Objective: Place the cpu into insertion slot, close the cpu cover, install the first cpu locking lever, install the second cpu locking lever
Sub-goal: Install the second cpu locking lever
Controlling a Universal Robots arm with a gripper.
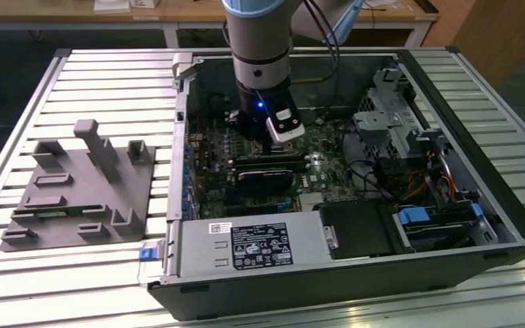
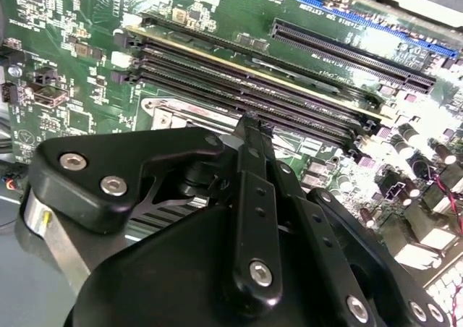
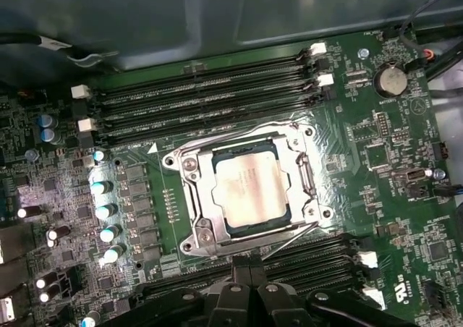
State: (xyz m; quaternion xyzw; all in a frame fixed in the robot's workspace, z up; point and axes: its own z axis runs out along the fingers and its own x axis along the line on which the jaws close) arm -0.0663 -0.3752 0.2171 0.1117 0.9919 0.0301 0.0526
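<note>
Silver-grey and flat, the cpu (image 3: 251,191) already sits in the slot (image 3: 189,213), with the cover (image 3: 304,173) closed around it as a metal frame. I judge the chip light, stiff and fragile underneath, best held by its edges only; the thin cover would bend if forced. The gripper (image 3: 249,269) hangs just beside the slot, fingers pressed together on nothing. The exterior view adds the arm inside the case (image 1: 481,205).
</note>
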